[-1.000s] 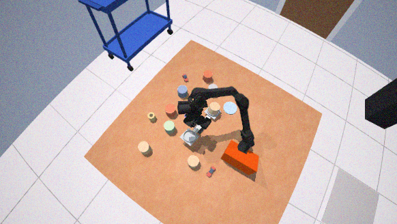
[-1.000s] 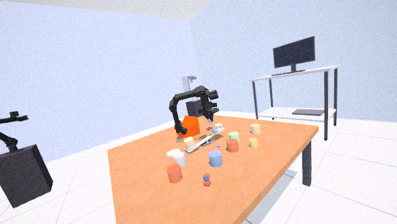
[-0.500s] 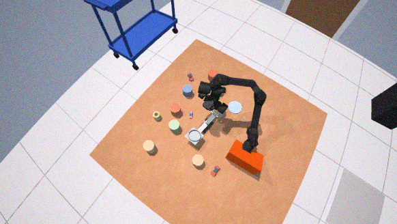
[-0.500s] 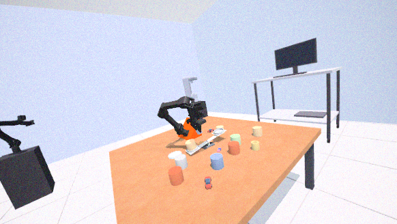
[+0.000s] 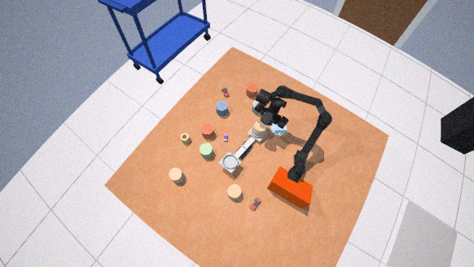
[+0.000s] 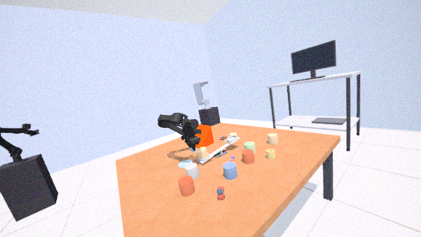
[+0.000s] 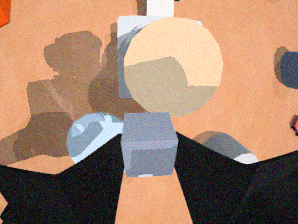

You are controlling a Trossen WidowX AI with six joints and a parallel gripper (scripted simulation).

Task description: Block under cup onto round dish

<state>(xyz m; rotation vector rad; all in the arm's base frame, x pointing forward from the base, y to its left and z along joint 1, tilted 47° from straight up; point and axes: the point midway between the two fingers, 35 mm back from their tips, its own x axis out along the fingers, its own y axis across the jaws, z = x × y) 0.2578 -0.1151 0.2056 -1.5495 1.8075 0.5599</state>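
My gripper (image 5: 274,120) (image 6: 192,146) (image 7: 148,139) is shut on a grey-blue block (image 7: 150,127), raised above the table between the balance's cup end and the round dish. The pale blue dish (image 5: 279,130) (image 6: 184,164) (image 7: 85,142) lies left of the block in the wrist view, partly hidden by a finger. A tan cup (image 5: 259,129) (image 6: 202,153) (image 7: 175,60) stands on the balance's lower end, close beyond the block. The other pan (image 5: 230,162) (image 6: 232,139) is raised and bare. Two more tan cylinders (image 5: 176,174) (image 5: 234,190) stand on the table; which is the lifted cup, I cannot tell.
A grey-white cylinder (image 5: 254,105) (image 6: 192,170) (image 7: 226,145) stands near the dish. Red cylinders (image 5: 252,89) (image 5: 207,130), a blue one (image 5: 221,107), a green one (image 5: 206,150), a small yellow ring-topped one (image 5: 185,137) and toy cars (image 5: 255,203) (image 5: 225,92) are scattered around. An orange box (image 5: 290,189) is at the arm's base.
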